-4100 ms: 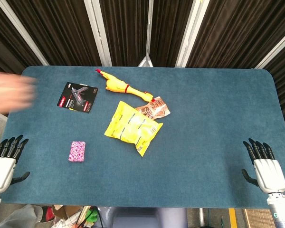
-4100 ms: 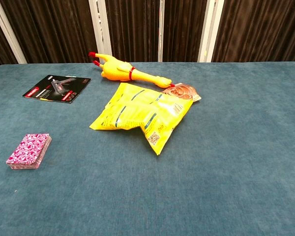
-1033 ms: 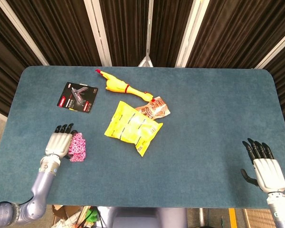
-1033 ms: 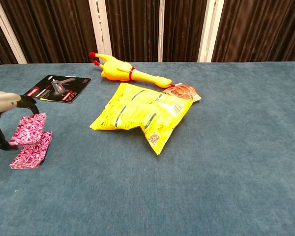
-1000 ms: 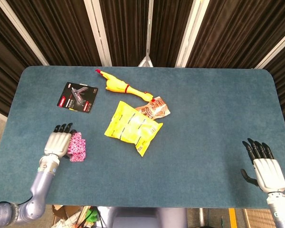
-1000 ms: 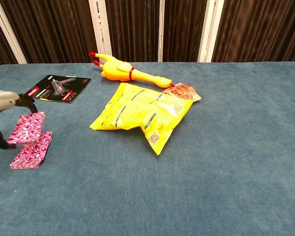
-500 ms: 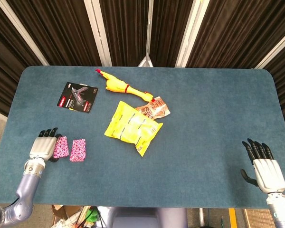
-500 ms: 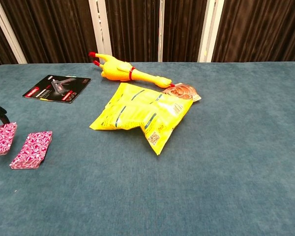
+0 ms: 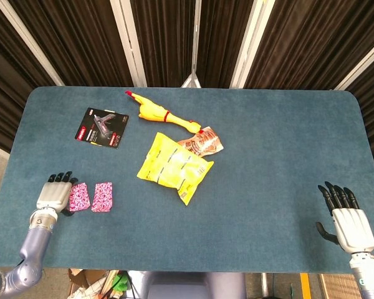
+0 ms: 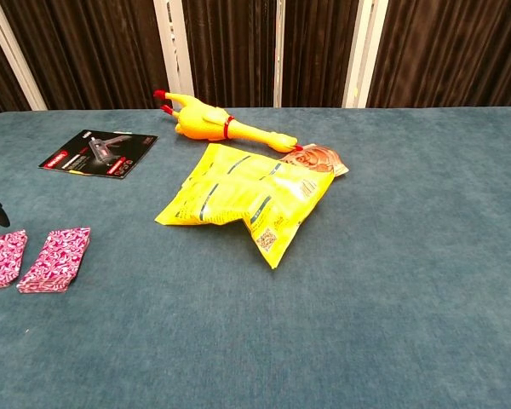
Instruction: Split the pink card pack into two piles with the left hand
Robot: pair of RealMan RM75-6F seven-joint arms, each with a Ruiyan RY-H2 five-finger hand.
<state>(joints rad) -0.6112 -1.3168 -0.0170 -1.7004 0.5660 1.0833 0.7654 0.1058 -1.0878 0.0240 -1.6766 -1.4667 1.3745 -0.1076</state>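
Two pink card piles lie side by side near the table's point(image 9: 249, 205) left front edge; the left hand point(image 9: 52, 194) touches the outer pile point(image 9: 78, 196), grip unclear. Right hand point(image 9: 347, 219) rests open.

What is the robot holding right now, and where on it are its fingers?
The right hand holds nothing. The left hand lies against the outer side of the left pile of pink cards, which seems to sit on the table; whether it grips cannot be told.
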